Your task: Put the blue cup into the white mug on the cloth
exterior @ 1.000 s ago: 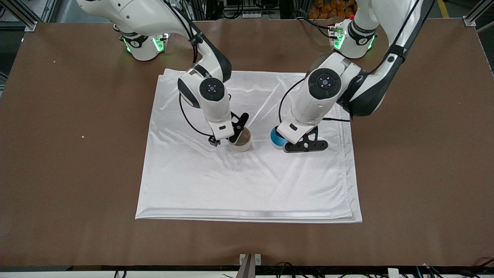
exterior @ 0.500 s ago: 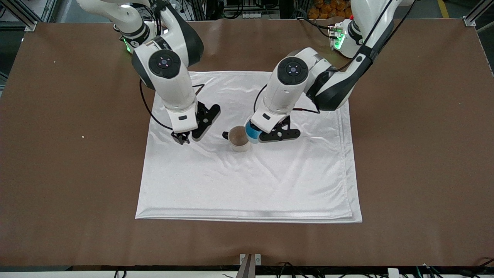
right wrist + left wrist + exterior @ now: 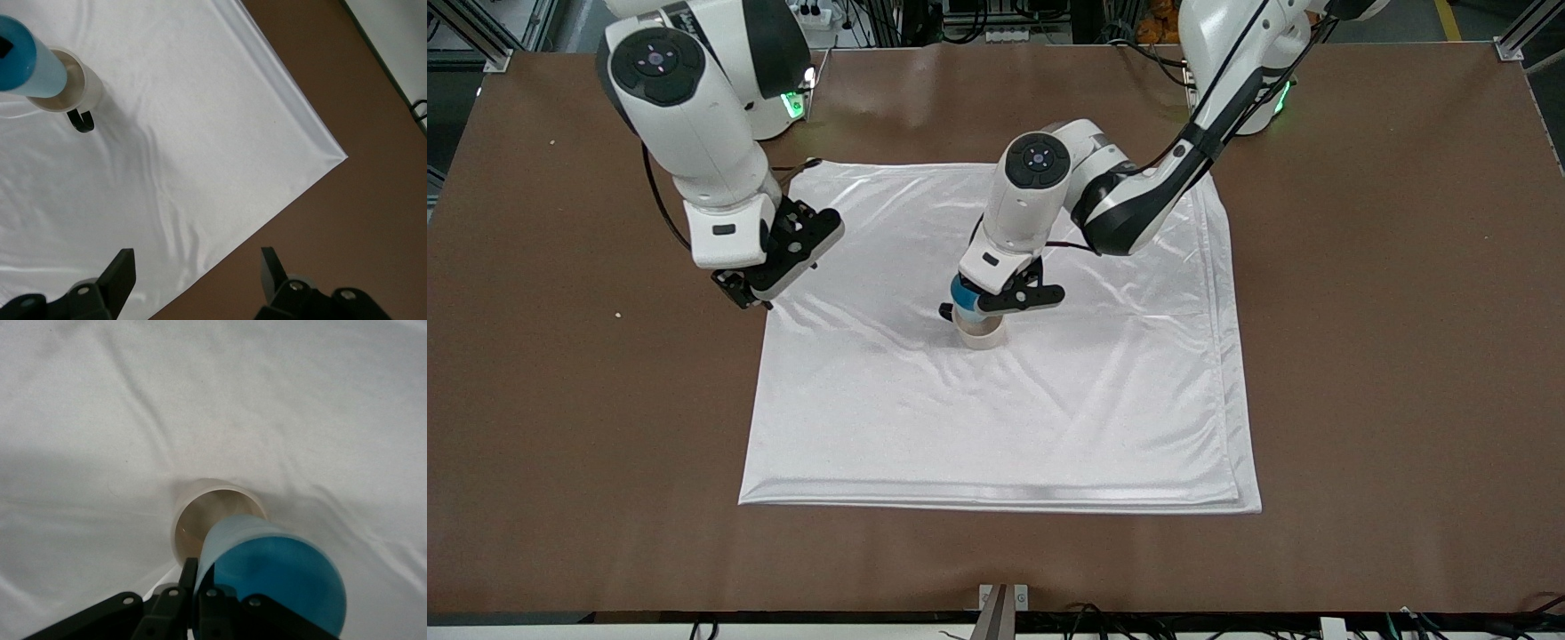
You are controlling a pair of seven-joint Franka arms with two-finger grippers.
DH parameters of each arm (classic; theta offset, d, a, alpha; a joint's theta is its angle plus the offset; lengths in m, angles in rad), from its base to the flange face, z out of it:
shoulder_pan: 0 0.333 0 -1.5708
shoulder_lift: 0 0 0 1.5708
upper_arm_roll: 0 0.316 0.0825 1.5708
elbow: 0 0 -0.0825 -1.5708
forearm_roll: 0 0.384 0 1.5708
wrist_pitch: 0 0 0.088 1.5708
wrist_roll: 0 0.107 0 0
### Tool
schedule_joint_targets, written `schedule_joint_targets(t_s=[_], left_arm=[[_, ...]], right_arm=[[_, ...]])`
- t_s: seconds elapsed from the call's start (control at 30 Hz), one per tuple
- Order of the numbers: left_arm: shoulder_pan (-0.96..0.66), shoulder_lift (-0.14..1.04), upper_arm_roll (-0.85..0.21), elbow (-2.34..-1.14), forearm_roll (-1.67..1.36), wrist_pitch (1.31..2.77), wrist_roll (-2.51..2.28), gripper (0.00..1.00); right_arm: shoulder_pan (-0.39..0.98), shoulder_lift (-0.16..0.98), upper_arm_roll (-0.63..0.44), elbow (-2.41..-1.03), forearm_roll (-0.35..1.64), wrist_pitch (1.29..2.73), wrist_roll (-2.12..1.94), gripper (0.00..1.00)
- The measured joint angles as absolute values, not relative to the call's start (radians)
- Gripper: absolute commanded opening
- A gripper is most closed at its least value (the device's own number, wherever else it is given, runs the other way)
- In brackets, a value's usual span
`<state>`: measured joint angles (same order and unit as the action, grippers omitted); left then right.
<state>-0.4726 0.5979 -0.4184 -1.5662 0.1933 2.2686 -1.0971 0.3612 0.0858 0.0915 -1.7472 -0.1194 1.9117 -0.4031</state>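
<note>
Since the earlier frames the blue cup (image 3: 964, 294) had travelled with the left gripper (image 3: 985, 302) from a spot beside the white mug (image 3: 981, 333) to directly over it, and the right arm had drawn back toward its own end of the table. The cup hung tilted above the mug's open mouth, its base at or just inside the rim; whether it touched the mug could not be told. In the left wrist view the cup (image 3: 270, 577) showed its bright blue inside, with the cream mug (image 3: 200, 513) beneath it and the left gripper (image 3: 200, 603) clenched on the cup's wall. The right wrist view showed the cup (image 3: 30, 63) slanting into the mug (image 3: 80, 90), whose small black handle curved out from its side.

The mug stood upright on the cloth (image 3: 1049, 418), near the cloth's middle. The cloth lay spread on the brown table (image 3: 1405, 356), with soft creases running out from the mug.

The right gripper (image 3: 745, 292) was still moving through the air over the cloth's edge toward the right arm's end of the table, its fingers (image 3: 120, 270) spread apart and holding nothing.
</note>
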Motion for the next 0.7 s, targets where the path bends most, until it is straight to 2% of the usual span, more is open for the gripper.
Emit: schedule_joint_targets(t_s=[0.4,0.43,0.47,0.5,0.53,0.57,0.7], left_arm=[[-0.51,0.638,-0.374,-1.566,0.198,2.319,-1.097,0.0],[-0.51,0.641,-0.374,-1.566,0.199,2.322,-1.097,0.06],[-0.51,0.644,-0.374,-1.566,0.2,2.324,-1.097,0.19],[-0.511,0.647,-0.374,-1.566,0.201,2.326,-1.097,0.42],[-0.511,0.649,-0.374,-1.566,0.202,2.326,-1.097,0.78],[-0.511,0.652,-0.373,-1.566,0.202,2.327,-1.097,1.0],[-0.512,0.66,-0.371,-1.565,0.215,2.333,-1.097,1.0]], right_arm=[[0.288,0.007,0.091,-1.787,-0.119,1.899,-0.403,0.84],[0.281,0.001,0.091,-1.787,-0.119,1.893,-0.403,0.84],[0.273,-0.006,0.09,-1.788,-0.119,1.885,-0.403,0.84],[0.265,-0.013,0.09,-1.788,-0.119,1.876,-0.403,0.84],[0.257,-0.02,0.09,-1.789,-0.119,1.867,-0.403,0.84],[0.247,-0.027,0.09,-1.789,-0.119,1.858,-0.403,0.84],[0.201,-0.052,0.089,-1.792,-0.119,1.832,-0.403,0.84]])
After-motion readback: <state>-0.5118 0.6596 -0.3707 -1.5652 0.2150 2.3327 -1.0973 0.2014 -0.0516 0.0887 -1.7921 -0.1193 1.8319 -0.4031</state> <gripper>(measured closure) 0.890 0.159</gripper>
